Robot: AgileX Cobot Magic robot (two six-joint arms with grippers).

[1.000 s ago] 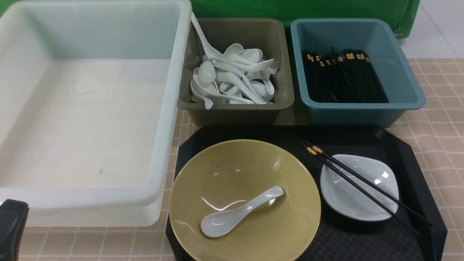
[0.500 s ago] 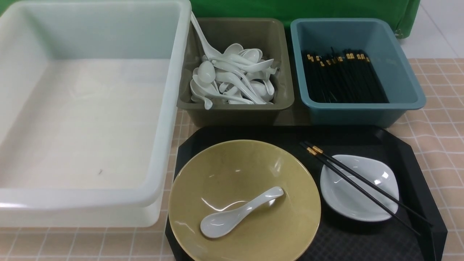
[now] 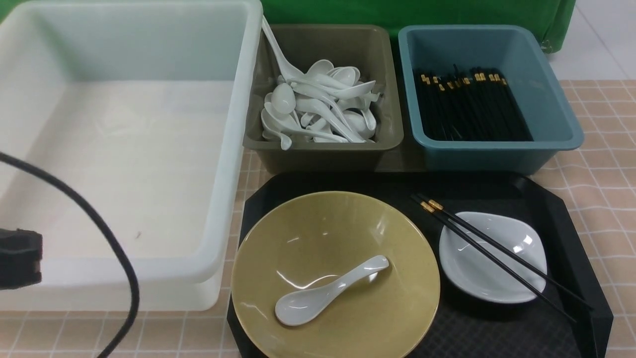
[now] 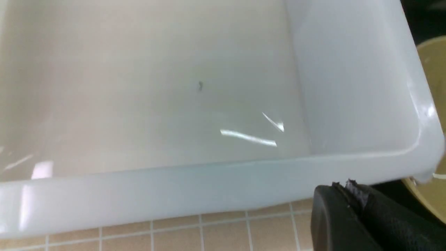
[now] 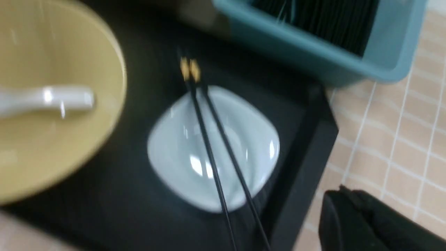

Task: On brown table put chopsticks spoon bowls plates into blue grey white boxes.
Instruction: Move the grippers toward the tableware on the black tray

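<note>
On the black tray, the wide olive-yellow bowl (image 3: 348, 248) holds the short white spoon (image 3: 328, 292). To its right, the chopsticks (image 3: 497, 253) lie across the small white plate (image 3: 516, 278). Behind stand the white box (image 3: 124, 149), the grey box (image 3: 367, 54) with several spoons and the blue box (image 3: 541, 74) with several chopsticks. My left gripper (image 4: 344, 184) is shut and empty, over the brown table (image 4: 174, 233) just outside the white box's (image 4: 209, 188) near wall. My right gripper (image 5: 343, 190) is shut and empty, above the table beside the tray's right edge, near the plate (image 5: 181, 153) and chopsticks (image 5: 212, 157).
The black tray (image 3: 551, 204) lies in front of the grey and blue boxes. A black part of my left arm (image 3: 20, 258) and its cable (image 3: 99, 233) hang before the white box's front left. Green cloth (image 3: 397, 12) lies behind the boxes.
A black part of my left arm and its cable have come into the front view at the left edge, higher than a second ago. The dishes, spoon and chopsticks have not moved.
</note>
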